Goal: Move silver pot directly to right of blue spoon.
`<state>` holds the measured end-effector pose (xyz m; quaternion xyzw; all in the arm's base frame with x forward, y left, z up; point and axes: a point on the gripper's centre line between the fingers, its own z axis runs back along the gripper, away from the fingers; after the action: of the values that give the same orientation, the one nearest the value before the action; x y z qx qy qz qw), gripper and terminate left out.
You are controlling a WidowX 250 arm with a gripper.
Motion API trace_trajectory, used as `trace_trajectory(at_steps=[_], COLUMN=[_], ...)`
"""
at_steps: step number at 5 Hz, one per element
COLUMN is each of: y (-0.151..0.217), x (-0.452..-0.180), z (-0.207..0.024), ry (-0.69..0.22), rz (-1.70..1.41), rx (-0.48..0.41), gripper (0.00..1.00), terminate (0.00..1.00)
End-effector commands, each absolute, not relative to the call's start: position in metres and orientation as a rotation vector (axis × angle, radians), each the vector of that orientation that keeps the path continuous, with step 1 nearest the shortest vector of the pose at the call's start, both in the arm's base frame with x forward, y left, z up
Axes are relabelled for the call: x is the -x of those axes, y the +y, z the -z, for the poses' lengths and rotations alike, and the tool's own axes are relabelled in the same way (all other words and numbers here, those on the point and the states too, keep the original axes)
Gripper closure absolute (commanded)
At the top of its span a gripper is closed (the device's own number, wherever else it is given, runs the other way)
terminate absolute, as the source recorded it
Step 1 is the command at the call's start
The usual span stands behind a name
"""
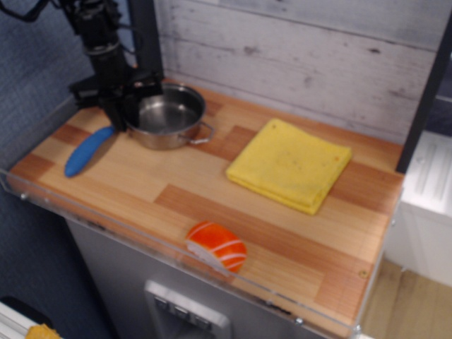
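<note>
Silver pot (168, 117) sits on the bench (212, 191), its left rim pinched in the closed end effector (121, 113), just right of the blue spoon (87, 150), apparently for sliding into place.

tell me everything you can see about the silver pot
The silver pot is small, round, shallow and shiny, like stainless steel, and looks empty. A thin wire loop handle sticks out on its right side; the opposite one is hidden behind the pincer, which sits at the pot's left rim. It stands upright at the back left of the wooden table, just right of the blue spoon, whose bowl end is hidden by the pincer. It lies apart from the yellow cloth.
</note>
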<state>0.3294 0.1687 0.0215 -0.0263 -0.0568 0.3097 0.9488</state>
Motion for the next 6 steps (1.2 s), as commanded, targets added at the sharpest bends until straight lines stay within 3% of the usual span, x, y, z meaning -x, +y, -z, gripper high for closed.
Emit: trace_trajectory(at_steps=[1, 4, 6], y=[0.177, 0.138, 0.108], x=[-0.335, -0.333, -0.299], z=[-0.058, -0.115, -0.126], ry=[-0.190, -0.182, -0.146], rz=[-0.599, -0.351, -0.140], rx=[0.008, -0.159, -0.155], gripper=[0.00, 0.00, 0.00], terminate=[0.00, 0.00, 0.00])
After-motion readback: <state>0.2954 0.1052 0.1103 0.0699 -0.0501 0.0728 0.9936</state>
